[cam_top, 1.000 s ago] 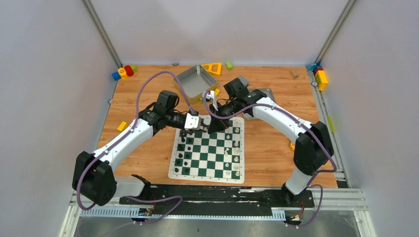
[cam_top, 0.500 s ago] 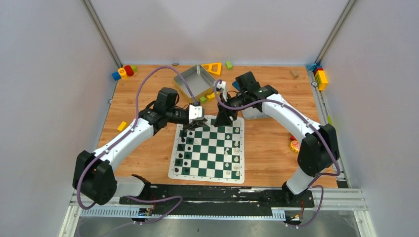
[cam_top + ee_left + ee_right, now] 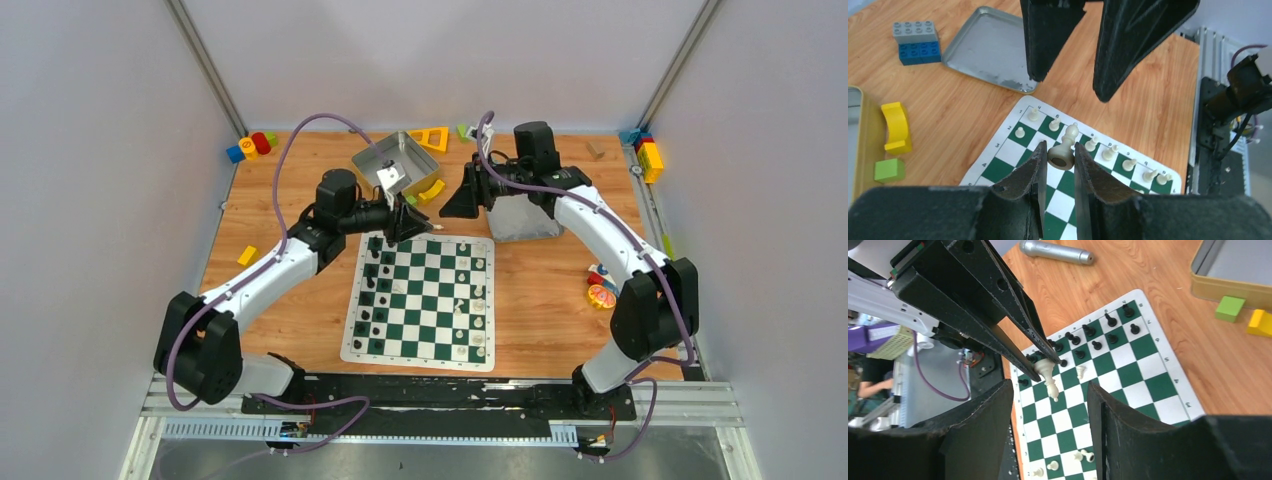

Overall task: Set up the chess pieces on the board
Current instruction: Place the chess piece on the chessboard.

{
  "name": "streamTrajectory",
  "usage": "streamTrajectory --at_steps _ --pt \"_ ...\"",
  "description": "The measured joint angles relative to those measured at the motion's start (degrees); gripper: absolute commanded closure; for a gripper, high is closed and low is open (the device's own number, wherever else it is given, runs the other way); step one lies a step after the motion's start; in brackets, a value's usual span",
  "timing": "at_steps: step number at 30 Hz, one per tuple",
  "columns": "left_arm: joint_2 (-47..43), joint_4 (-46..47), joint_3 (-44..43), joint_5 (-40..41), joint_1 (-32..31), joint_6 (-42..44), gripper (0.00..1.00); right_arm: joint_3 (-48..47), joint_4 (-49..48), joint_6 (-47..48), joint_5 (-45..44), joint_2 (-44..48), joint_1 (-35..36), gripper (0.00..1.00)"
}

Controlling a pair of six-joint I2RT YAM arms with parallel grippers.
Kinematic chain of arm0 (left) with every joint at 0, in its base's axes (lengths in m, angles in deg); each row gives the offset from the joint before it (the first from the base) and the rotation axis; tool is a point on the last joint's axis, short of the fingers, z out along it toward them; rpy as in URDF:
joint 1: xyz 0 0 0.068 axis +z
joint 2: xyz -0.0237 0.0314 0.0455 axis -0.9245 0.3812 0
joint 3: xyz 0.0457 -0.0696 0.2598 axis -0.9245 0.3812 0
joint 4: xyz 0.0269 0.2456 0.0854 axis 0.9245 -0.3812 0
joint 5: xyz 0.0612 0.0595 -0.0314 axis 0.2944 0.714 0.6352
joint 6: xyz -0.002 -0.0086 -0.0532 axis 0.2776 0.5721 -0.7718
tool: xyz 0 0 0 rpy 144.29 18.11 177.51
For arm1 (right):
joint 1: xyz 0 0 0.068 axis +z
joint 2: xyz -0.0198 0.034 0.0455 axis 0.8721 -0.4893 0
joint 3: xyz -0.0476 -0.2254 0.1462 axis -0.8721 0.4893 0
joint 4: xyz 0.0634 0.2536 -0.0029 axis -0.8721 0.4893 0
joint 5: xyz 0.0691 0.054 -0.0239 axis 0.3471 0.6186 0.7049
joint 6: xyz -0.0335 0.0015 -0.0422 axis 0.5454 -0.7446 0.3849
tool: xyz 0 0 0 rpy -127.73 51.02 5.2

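Item: cream chess piece (image 3: 1064, 150), pinched in the left hand (image 3: 1059, 148) above the far edge of the board (image 3: 430, 320).
Change: right hand (image 3: 1068, 86) has spread wide and drawn back off the board.
Note: handover looks unfinished; taking the piece now falls to the right arm.

Small numbers stand on the pale far edge of the board (image 3: 979, 171). There 3, 4 and 5 can be read. The other marks are too tiny to read.
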Motion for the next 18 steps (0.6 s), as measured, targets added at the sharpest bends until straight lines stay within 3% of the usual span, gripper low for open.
streamTrajectory --at_steps 7,18 --pt "0.7 8.6 2.6 1.1 0.3 -11.6 1.00 3.3 -3.8 -5.9 3.0 -1.9 0.0 0.44" --pt "0.8 15.4 4.6 1.9 0.7 -18.3 1.00 5.8 -7.1 -8.2 7.4 -2.0 0.0 0.63"
